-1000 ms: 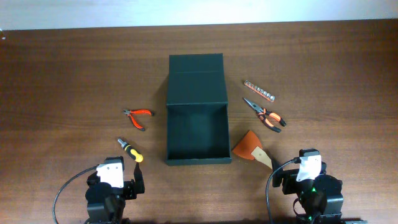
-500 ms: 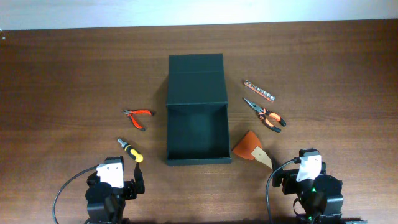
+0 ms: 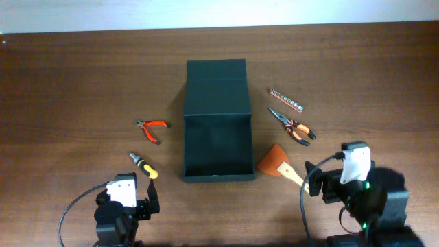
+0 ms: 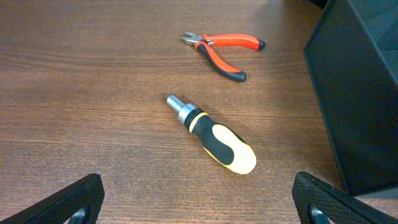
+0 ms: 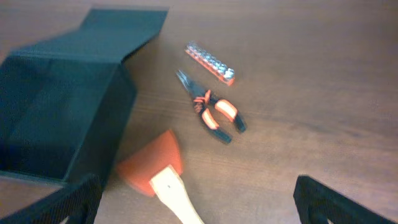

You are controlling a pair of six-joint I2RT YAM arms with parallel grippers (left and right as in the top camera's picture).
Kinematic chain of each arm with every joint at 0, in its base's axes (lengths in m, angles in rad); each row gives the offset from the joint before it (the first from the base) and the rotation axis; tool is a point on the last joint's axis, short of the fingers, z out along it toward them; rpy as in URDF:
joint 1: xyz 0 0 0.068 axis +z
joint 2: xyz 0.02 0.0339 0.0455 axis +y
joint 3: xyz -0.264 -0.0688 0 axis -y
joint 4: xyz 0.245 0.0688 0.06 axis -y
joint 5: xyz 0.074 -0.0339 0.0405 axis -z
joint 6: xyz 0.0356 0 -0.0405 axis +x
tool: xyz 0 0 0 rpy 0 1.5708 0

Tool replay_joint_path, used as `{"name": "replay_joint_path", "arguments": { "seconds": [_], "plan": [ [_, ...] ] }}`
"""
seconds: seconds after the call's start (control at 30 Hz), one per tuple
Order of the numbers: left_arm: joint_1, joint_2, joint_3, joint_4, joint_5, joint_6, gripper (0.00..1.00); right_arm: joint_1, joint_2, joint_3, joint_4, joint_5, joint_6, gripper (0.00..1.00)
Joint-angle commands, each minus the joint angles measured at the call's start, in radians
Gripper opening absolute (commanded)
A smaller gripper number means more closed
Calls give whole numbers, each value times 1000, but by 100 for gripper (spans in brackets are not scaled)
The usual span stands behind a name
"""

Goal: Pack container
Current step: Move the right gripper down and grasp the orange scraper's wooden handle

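The dark green container (image 3: 218,177) stands open in the middle of the table, its flap lid (image 3: 215,79) lying flat behind it. Its inside looks empty. My left gripper (image 4: 199,205) is open and empty, low over the table just short of a yellow-and-black screwdriver (image 4: 214,137). The container's left wall (image 4: 360,93) is to its right. My right gripper (image 5: 199,202) is open and empty above the wooden handle of an orange scraper (image 5: 152,168). The container (image 5: 118,118) is to its left.
Red-handled cutters (image 3: 152,128) lie left of the container beyond the screwdriver (image 3: 144,167). On the right lie a socket rail (image 3: 287,101), orange-and-black long-nose pliers (image 3: 293,127) and the scraper (image 3: 276,162). Both arm bases sit at the near table edge.
My right arm has risen and shifted a little to the right and away from the near edge. The left arm and all the tools have not moved.
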Motion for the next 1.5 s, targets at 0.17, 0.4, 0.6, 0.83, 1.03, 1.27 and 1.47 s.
{"name": "replay_joint_path", "arguments": {
  "seconds": [0.17, 0.4, 0.6, 0.83, 1.03, 1.27, 1.47],
  "plan": [
    [5, -10, -5, 3, -3, -6, 99, -8, 391, 219, -217, -134, -85, 99],
    [5, -10, -5, 3, -3, -6, 99, -8, 686, 345, -330, -145, -99, 99],
    [5, -10, -5, 3, -3, -6, 99, -8, 834, 370, -323, -126, -103, 99],
    [5, -10, -5, 3, -3, -6, 99, -8, 932, 368, -328, -154, -170, 99],
    [5, -10, -5, 3, -3, -6, 99, -7, 948, 367, -290, -87, -266, 99],
    [5, -10, -5, 3, -3, -6, 99, -7, 1009, 352, -250, 36, -304, 99],
    [5, -10, -5, 3, -3, -6, 99, 17, 1091, 352, -245, 39, -304, 99]
  ]
}}
